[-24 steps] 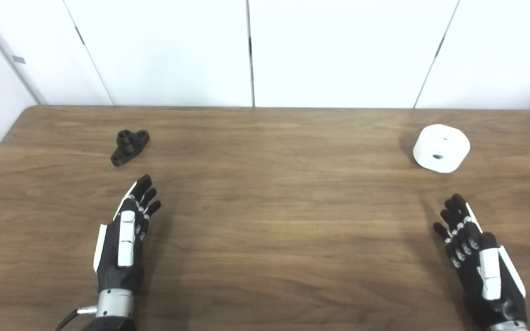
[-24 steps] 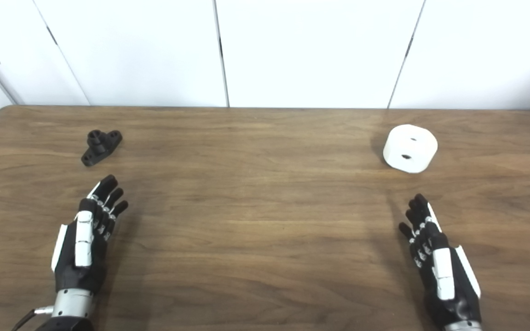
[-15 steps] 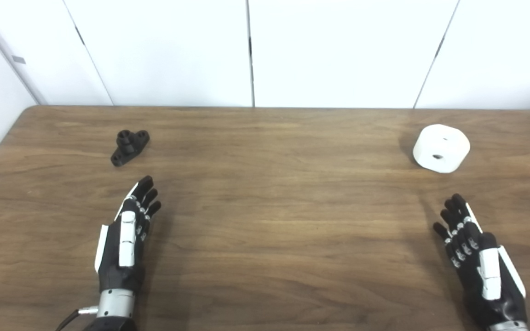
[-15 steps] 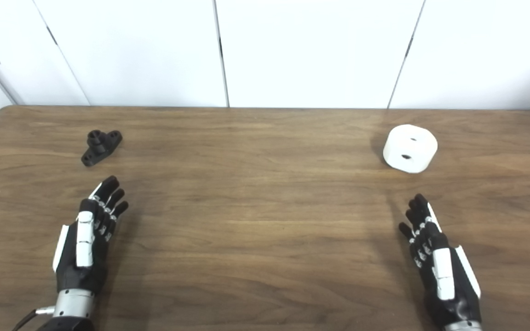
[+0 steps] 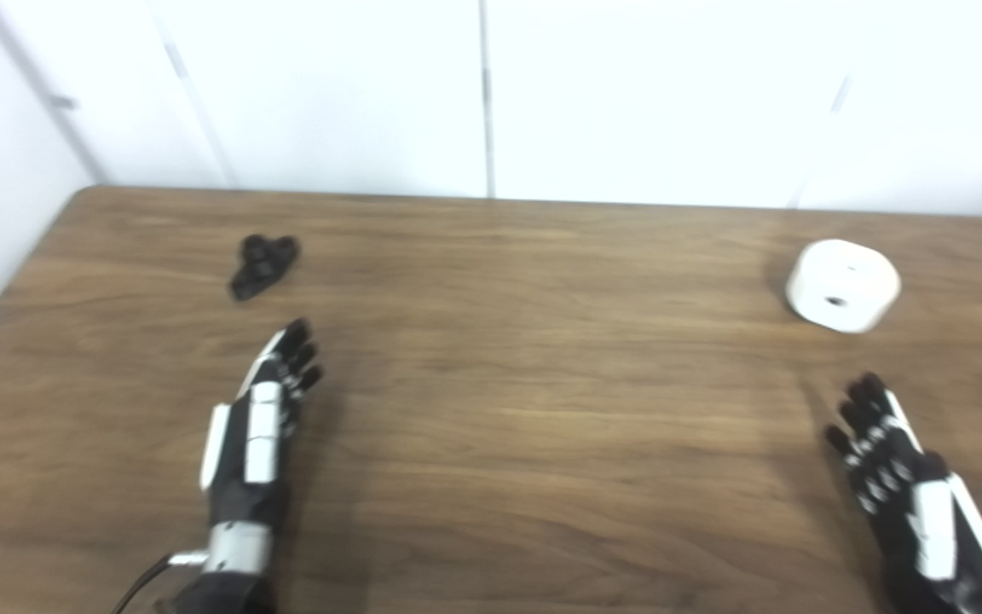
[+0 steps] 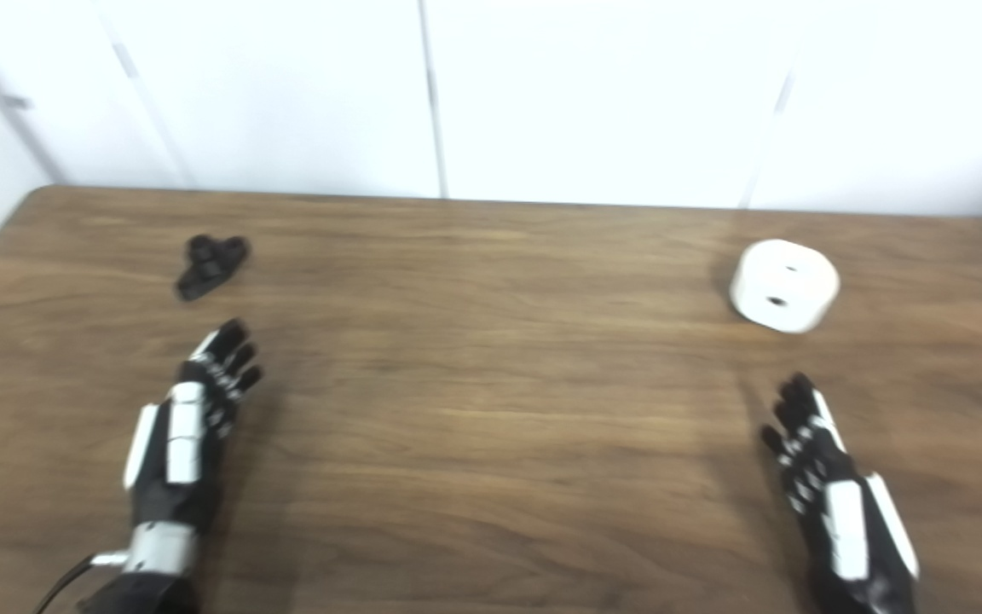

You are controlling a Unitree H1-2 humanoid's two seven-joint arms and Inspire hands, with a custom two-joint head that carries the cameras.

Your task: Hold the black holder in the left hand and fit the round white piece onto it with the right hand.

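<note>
Only the head cameras have shifted, blurring the view. Both the left hand [image 5: 257, 422] and right hand [image 5: 909, 495] remain spread and empty; the black holder [image 5: 262, 264] lies beyond the left hand, the round white piece [image 5: 842, 284] beyond the right, so grasping hasn't begun.

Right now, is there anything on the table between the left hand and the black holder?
No. Both eye views show only bare wood of the table between the left hand and the black holder.

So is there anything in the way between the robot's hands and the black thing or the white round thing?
No. Only bare table lies between the left hand and black holder, and between the right hand and round white piece.
</note>
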